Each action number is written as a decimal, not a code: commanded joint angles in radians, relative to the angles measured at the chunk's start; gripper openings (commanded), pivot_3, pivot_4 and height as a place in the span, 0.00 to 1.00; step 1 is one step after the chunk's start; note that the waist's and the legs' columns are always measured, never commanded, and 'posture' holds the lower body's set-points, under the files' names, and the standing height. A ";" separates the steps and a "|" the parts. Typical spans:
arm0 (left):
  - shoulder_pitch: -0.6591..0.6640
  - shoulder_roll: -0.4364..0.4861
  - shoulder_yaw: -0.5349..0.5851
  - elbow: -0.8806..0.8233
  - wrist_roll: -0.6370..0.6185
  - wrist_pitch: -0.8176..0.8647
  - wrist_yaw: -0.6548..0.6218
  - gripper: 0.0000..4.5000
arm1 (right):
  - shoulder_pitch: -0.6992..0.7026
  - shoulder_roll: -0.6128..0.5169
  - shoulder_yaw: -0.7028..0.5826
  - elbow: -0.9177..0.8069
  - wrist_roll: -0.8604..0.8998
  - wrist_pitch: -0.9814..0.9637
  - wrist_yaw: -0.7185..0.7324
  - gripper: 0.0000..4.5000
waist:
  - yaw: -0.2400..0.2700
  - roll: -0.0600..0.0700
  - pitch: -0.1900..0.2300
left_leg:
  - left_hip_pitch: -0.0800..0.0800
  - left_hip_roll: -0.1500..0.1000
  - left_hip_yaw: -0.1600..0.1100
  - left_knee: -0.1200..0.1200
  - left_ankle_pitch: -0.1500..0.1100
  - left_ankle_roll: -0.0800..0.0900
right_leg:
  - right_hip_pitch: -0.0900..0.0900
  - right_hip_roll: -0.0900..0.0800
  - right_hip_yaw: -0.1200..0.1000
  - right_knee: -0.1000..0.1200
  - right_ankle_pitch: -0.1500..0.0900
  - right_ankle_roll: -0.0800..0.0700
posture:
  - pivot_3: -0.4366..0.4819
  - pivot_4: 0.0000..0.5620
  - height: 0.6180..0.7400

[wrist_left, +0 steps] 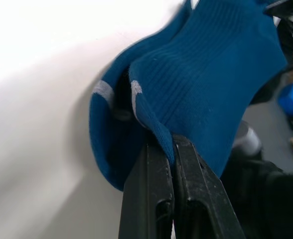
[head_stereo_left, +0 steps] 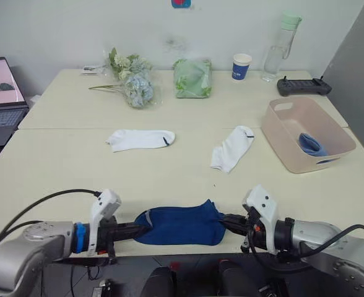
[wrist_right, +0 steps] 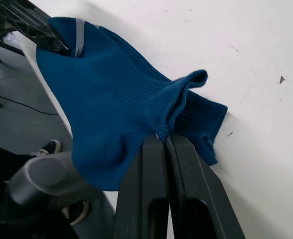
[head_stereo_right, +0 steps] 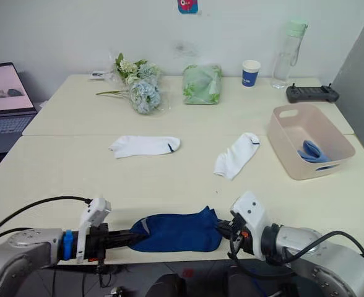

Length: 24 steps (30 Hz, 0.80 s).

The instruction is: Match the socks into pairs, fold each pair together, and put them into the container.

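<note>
A pair of navy blue socks (head_stereo_left: 182, 226) lies stacked at the table's front edge, stretched between my two grippers. My left gripper (head_stereo_left: 140, 230) is shut on the toe end (wrist_left: 154, 124). My right gripper (head_stereo_left: 226, 223) is shut on the opposite end (wrist_right: 174, 107). Two white socks lie apart mid-table, one (head_stereo_left: 140, 139) to the left and one (head_stereo_left: 233, 148) to the right. The pale pink container (head_stereo_left: 287, 148) stands at the right with light blue sock fabric (head_stereo_left: 311, 145) inside.
At the back stand artificial flowers (head_stereo_left: 132, 80), a green bag (head_stereo_left: 192, 78), a blue paper cup (head_stereo_left: 241, 66), a clear bottle (head_stereo_left: 280, 48) and a black controller (head_stereo_left: 303, 86). A laptop (head_stereo_left: 1, 99) sits at the far left.
</note>
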 commanded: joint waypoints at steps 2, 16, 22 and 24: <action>-0.015 -0.023 -0.032 0.011 0.053 -0.086 0.042 0.00 | 0.017 -0.025 0.057 0.025 -0.086 -0.095 0.002 0.01 | 0.001 0.000 0.000 | 0.000 0.000 0.000 0.000 0.000 0.000 | 0.000 0.000 0.000 0.000 0.000 0.000 | 0.48 0.27 1.00; -0.012 0.005 0.056 0.020 -0.008 -0.121 0.005 0.21 | 0.033 -0.013 -0.048 0.010 -0.030 -0.115 0.057 0.31 | 0.001 0.000 0.000 | 0.000 0.000 0.000 0.000 0.000 0.000 | 0.000 0.000 0.000 0.000 0.000 0.000 | 0.48 0.27 1.00; -0.036 0.100 0.119 0.014 -0.048 -0.109 -0.067 0.48 | -0.010 -0.009 -0.100 -0.024 0.011 -0.130 0.064 0.77 | 0.001 0.000 0.000 | 0.000 0.000 0.000 0.000 0.000 0.000 | 0.000 0.001 0.000 0.000 0.000 0.000 | 0.48 0.27 1.00; -0.055 0.122 0.111 0.016 -0.058 -0.115 -0.093 0.48 | -0.039 -0.006 -0.071 -0.028 -0.002 -0.148 0.066 0.77 | 0.000 0.000 0.000 | 0.001 0.000 0.000 0.000 0.000 0.000 | 0.000 0.001 0.000 0.000 0.000 0.000 | 0.48 0.27 1.00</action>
